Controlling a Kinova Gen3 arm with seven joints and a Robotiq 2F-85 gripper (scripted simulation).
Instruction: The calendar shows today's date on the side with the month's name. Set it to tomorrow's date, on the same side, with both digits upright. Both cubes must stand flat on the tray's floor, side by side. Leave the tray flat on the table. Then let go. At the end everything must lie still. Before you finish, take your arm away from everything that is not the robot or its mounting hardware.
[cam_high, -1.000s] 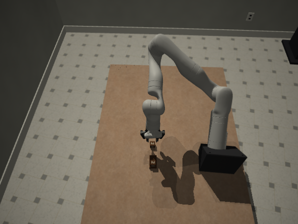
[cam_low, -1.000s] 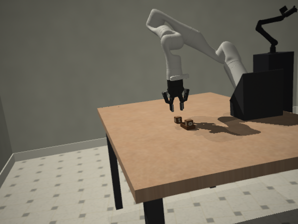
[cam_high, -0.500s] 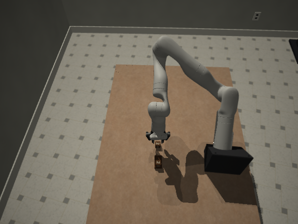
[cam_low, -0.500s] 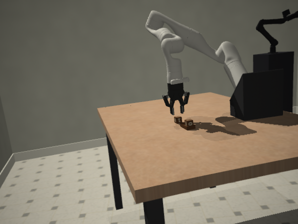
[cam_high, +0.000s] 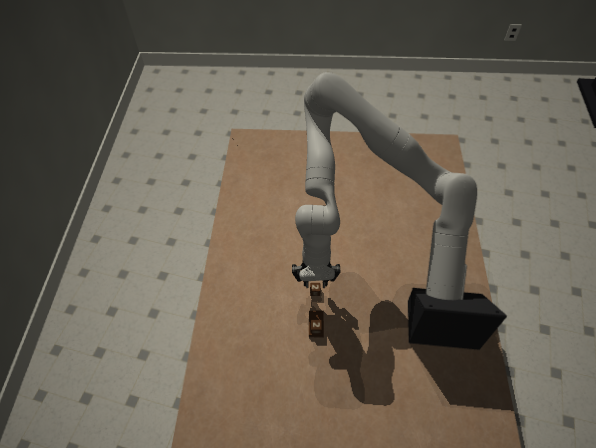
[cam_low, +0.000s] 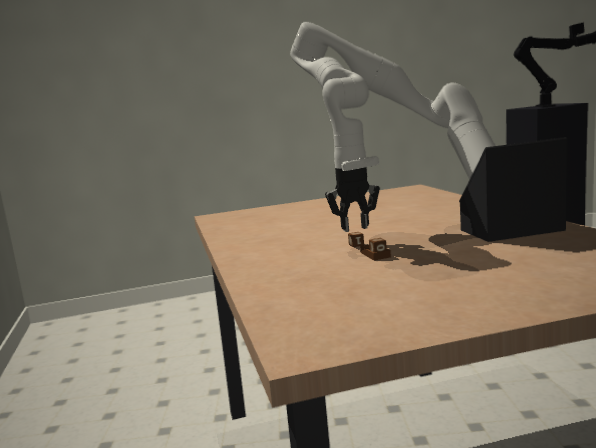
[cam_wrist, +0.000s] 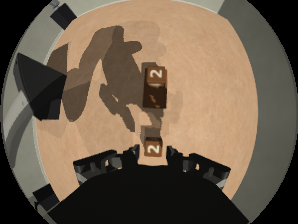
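A brown cube (cam_high: 315, 288) (cam_low: 355, 240) (cam_wrist: 153, 148) lies loose on the table, apart from the tray, with a 2 on top; a side in the exterior view shows a 1. A second brown cube (cam_high: 316, 326) (cam_low: 378, 245) (cam_wrist: 155, 75) sits in one end of the dark brown tray (cam_low: 381, 256) (cam_wrist: 155, 101), also with a 2 on top; a side in the exterior view shows a 0. The tray's other end, nearer the loose cube, holds no cube. My gripper (cam_high: 316, 284) (cam_low: 355, 226) is partly open and empty, pointing down above the loose cube. The month's name is not readable.
The wooden table (cam_high: 260, 210) (cam_low: 300, 300) carries the tray and loose cube. The arm's black base (cam_high: 455, 322) (cam_low: 515, 195) stands to their right in the top and exterior views. The arm's shadow falls beside the tray. Another black arm stands behind the base in the exterior view.
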